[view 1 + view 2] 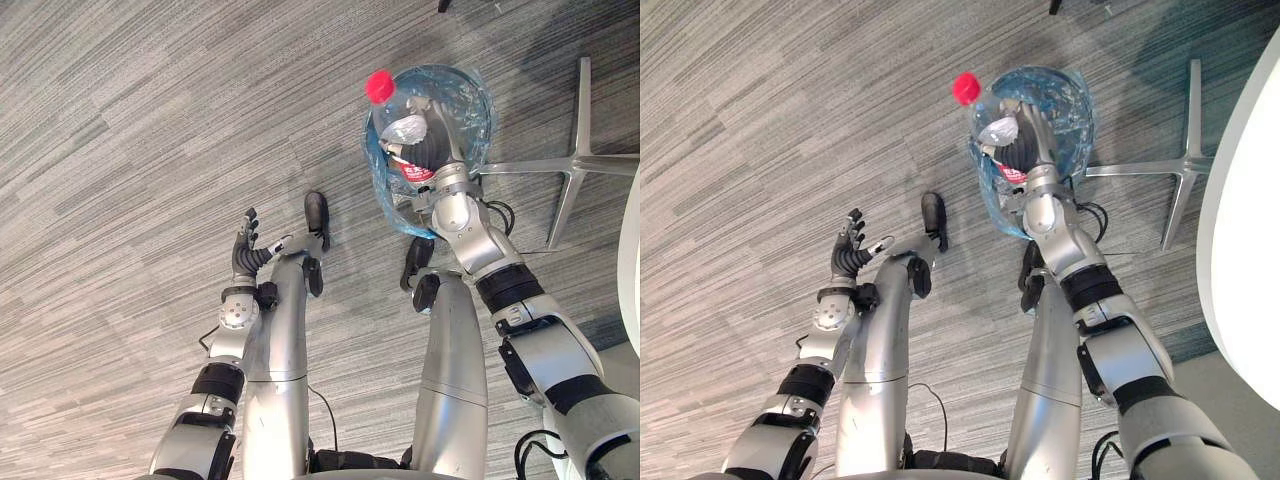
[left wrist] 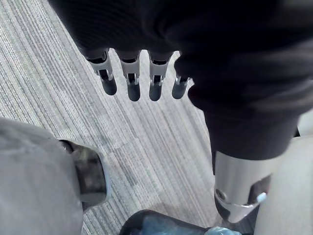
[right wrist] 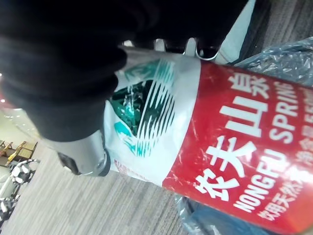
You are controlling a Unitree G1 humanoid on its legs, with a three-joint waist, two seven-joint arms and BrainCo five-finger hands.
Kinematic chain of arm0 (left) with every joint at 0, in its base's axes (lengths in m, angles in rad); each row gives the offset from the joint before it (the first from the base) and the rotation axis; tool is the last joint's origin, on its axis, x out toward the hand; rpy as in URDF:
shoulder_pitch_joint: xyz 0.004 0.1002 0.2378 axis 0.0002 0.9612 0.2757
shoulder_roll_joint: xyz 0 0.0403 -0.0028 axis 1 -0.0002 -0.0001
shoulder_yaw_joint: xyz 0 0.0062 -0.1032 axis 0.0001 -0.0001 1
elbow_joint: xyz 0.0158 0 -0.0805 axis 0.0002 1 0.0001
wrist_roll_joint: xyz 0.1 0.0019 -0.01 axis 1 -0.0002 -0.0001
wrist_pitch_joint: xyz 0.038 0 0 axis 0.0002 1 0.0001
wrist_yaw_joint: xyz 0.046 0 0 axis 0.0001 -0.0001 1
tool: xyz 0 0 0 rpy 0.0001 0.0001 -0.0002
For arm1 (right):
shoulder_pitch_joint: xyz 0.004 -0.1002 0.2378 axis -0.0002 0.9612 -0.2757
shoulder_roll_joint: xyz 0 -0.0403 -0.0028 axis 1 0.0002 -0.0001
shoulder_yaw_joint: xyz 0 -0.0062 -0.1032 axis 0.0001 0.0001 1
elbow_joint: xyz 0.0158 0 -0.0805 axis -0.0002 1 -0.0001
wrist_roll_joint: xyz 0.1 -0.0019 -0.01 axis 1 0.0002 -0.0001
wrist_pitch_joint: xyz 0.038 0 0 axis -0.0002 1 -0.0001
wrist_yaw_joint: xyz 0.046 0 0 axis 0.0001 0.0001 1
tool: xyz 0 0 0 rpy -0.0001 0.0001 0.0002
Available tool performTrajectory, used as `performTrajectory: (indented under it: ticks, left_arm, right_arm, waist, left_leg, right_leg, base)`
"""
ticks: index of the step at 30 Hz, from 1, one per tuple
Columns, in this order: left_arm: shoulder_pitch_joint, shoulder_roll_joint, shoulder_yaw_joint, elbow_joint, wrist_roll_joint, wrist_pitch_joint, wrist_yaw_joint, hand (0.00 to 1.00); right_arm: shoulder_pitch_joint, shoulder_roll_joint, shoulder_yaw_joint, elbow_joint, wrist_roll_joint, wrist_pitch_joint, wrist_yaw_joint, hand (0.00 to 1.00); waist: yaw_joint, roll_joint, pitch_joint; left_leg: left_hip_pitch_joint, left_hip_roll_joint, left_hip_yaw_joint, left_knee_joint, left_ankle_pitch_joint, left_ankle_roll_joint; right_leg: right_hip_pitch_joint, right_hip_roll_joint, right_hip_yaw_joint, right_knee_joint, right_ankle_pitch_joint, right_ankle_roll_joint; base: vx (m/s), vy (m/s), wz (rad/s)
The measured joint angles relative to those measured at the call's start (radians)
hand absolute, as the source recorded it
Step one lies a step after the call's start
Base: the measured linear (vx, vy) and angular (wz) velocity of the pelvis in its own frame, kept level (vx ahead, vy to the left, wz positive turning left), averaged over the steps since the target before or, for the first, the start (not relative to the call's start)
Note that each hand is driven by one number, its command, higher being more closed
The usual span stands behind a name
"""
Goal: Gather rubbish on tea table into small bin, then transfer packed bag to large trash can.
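Observation:
My right hand point(image 1: 432, 150) is raised over the carpet, its fingers curled round a clear plastic bottle point(image 1: 405, 128) with a red cap point(image 1: 379, 86) and a red and white label point(image 3: 220, 142). A translucent blue plastic bag point(image 1: 462, 98) lines the open bin beneath the bottle and the hand, and its crinkled film point(image 3: 288, 58) lies beside the label. The thumb point(image 3: 80, 152) presses on the bottle's side. My left hand point(image 1: 246, 250) hangs lower to the left, empty, with its fingers point(image 2: 132, 83) straight and relaxed over the floor.
Grey striped carpet point(image 1: 150, 120) lies all round. A silver star-shaped chair base point(image 1: 575, 165) stands just right of the bag. A white table edge point(image 1: 1245, 250) curves along the right side.

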Motion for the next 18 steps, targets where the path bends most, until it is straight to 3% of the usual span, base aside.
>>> performTrajectory:
  ticks: [4,5,18]
  left_arm:
    - [0.0,0.001,0.0,0.001,-0.003,0.0,0.0,0.0]
    - [0.0,0.001,0.0,0.002,-0.003,0.0,0.0,0.0]
    - [0.0,0.01,0.003,0.004,-0.003,0.003,0.016,0.0]
  right_arm:
    - [-0.025,-0.019,-0.012,0.041,0.01,0.001,0.0,1.0]
    - [-0.032,-0.019,-0.015,0.046,0.011,0.001,0.0,0.0]
    - [-0.033,-0.015,-0.034,0.0,0.008,0.001,-0.039,0.0]
  waist:
    - [0.0,0.0,0.0]
    - [-0.001,0.0,0.0]
    - [-0.016,-0.004,-0.002]
  left_leg:
    - [0.0,0.0,0.004,-0.015,0.011,0.001]
    - [0.0,0.001,0.004,-0.018,0.014,0.004]
    - [0.004,0.003,-0.001,-0.03,0.027,-0.004]
  right_leg:
    - [-0.006,0.0,0.0,-0.006,0.0,0.0]
    - [-0.006,0.0,-0.001,-0.006,0.0,0.0]
    - [-0.007,0.001,-0.008,-0.002,0.004,-0.008]
  base:
    - [0.0,0.0,0.0]
    - [0.0,0.0,0.0]
    - [0.0,-0.002,0.0]
